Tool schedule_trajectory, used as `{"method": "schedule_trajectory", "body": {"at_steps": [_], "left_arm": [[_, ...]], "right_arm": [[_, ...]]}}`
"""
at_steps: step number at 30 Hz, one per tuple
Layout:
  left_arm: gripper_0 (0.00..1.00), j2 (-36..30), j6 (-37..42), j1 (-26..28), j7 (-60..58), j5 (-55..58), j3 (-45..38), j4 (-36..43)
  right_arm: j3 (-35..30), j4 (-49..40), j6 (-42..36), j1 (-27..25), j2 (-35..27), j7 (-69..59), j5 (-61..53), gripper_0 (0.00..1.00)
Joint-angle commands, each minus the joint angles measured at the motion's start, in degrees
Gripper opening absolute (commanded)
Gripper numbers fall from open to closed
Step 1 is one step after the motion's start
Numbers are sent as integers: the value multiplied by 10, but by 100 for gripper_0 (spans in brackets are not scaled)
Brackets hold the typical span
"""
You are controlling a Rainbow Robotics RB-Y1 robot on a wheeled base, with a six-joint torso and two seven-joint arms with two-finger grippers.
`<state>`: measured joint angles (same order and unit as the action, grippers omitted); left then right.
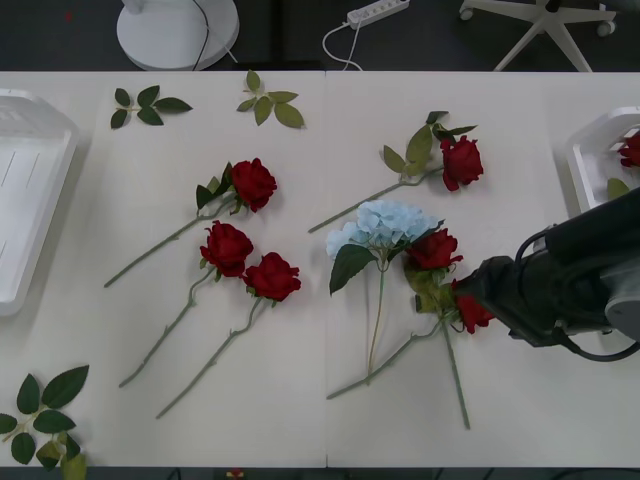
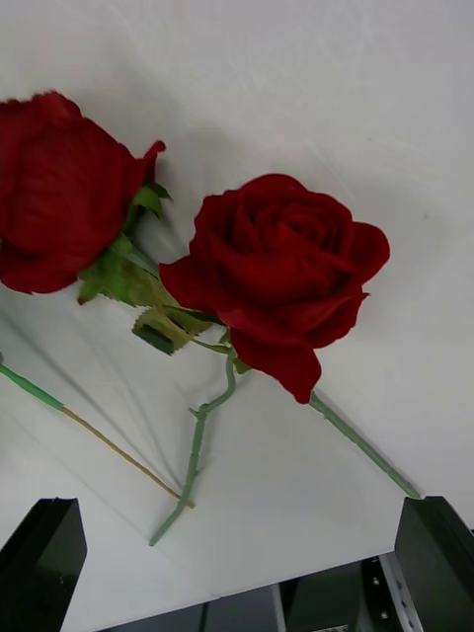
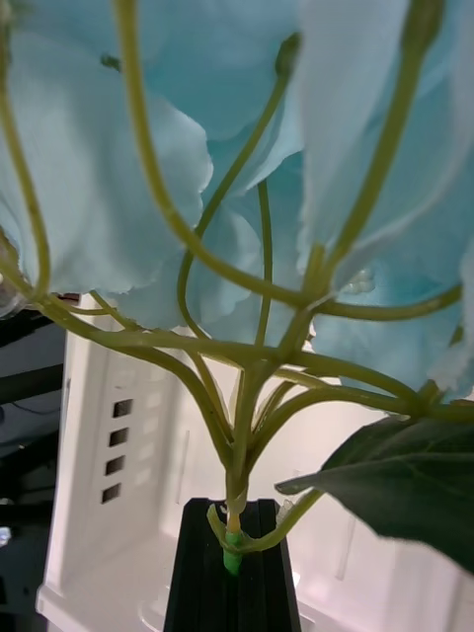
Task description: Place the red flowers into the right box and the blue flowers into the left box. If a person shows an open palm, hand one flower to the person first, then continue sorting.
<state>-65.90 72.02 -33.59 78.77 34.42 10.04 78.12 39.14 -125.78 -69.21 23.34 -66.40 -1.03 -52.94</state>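
The right gripper (image 2: 237, 553) hovers with black fingers spread over two red roses (image 2: 281, 272) on the table (image 1: 300, 420), lined up for a pick. The left gripper (image 3: 234, 568) clamps a blue hydrangea (image 3: 227, 148) stem beside the left box (image 3: 109, 434), ready for release.

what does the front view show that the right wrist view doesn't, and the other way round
Front view: the left box, the right box, a blue flower lying on the table, and loose leaf sprigs.
Right wrist view: the right pincer with its black fingers spread apart above the table.
Both: red roses lying close together beside the right arm.
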Motion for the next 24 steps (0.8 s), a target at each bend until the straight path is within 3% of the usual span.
{"method": "schedule_trajectory", "body": {"at_steps": [1, 10, 11, 12, 14, 17, 24], "left_arm": [[0, -30, -62, 63, 33, -43, -17, 5], [3, -29, -116, 76, 45, -47, -16, -37], [19, -29, -119, 76, 46, -47, -17, -39], [44, -29, -120, 77, 46, -47, -17, -38], [76, -29, -123, 77, 49, -47, -17, -39], [90, -30, -131, 78, 50, -47, -17, -39], [100, -30, -142, 78, 53, -35, -17, -38]], "right_arm": [[58, 2, 13, 35, 39, -23, 47, 92], [74, 36, 7, 35, 96, -45, 80, 92], [74, 42, 6, 35, 103, -47, 81, 93], [75, 48, 5, 35, 112, -49, 85, 92], [80, 60, 4, 35, 126, -53, 94, 92], [90, 72, 4, 35, 144, -59, 112, 92], [118, 106, 21, 35, 176, -67, 149, 93]]}}
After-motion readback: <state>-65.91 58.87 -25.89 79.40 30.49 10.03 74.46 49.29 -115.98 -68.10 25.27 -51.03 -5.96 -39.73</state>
